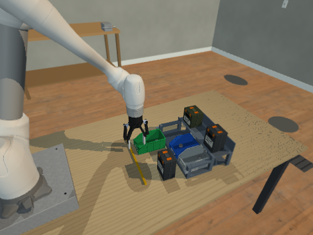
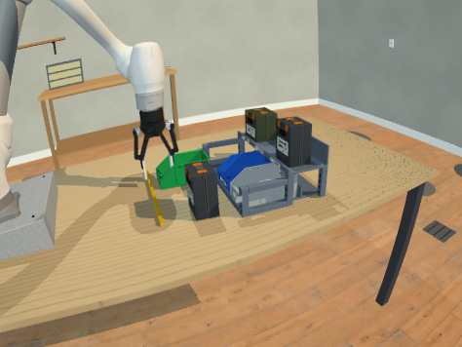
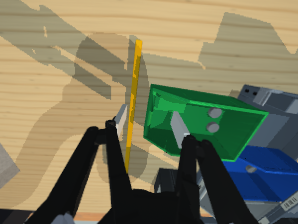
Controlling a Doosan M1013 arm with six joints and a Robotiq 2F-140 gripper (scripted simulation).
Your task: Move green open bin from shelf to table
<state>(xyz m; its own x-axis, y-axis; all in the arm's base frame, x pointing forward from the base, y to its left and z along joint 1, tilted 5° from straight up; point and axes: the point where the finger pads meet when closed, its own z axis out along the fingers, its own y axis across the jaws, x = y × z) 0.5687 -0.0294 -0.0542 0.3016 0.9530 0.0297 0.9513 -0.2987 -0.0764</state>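
Observation:
The green open bin (image 1: 151, 145) (image 2: 180, 176) is upright just in front of the shelf (image 1: 172, 125) (image 2: 245, 202), its low front toward the robot. Whether its back end touches the shelf is unclear. Two round grey parts (image 3: 214, 120) lie in it. My gripper (image 1: 137, 144) (image 2: 158, 170) (image 3: 149, 114) is partly open above the bin's front end, one finger over the inside and one outside beyond the front wall, gripping nothing. A blue bin (image 1: 185, 145) (image 2: 244, 163) (image 3: 270, 180) and a grey bin (image 1: 195, 156) (image 2: 258, 177) are on the shelf, fronts facing out.
A black box (image 1: 166, 165) (image 2: 202, 192) stands on the table close to the green bin. A dark green box (image 1: 193, 116) (image 2: 260, 124) and another black box (image 1: 215, 138) (image 2: 293, 141) stand on the raised rear level. A yellow strip (image 1: 139, 168) (image 2: 155, 200) (image 3: 134, 95) lies before the green bin.

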